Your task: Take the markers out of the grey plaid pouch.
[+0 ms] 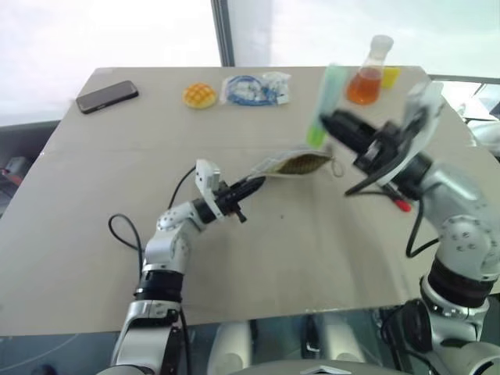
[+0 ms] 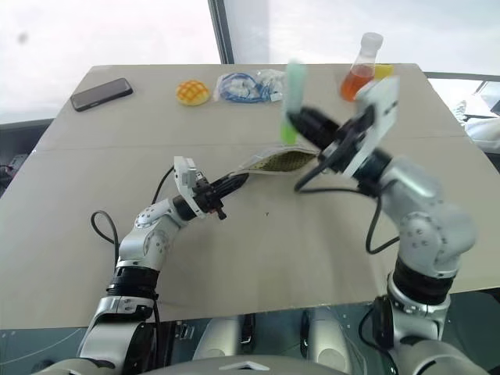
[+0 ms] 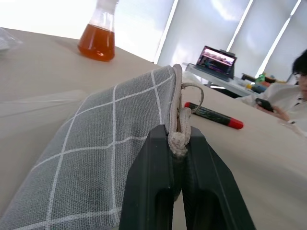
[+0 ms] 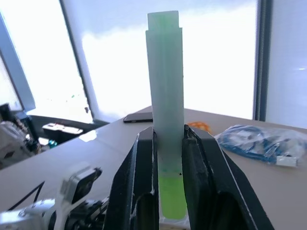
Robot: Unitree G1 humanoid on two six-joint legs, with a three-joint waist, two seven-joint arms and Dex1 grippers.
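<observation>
Pinched upright between two black fingers point(image 4: 139, 182) of the right gripper point(image 4: 168, 184): a pale green translucent marker point(image 4: 165, 96), brighter green at its lower end. Behind, on the beige tabletop point(image 4: 240, 191), a clear plastic bag of blue cable point(image 4: 261, 143), a dark flat phone point(image 4: 139, 117) and something small and orange point(image 4: 201, 127).

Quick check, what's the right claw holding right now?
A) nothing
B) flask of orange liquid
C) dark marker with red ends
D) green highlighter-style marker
D: the right claw is clamped on a pale green marker that sticks up from between its fingers, lifted above the grey plaid pouch; the dark marker with red ends lies on the table.
</observation>
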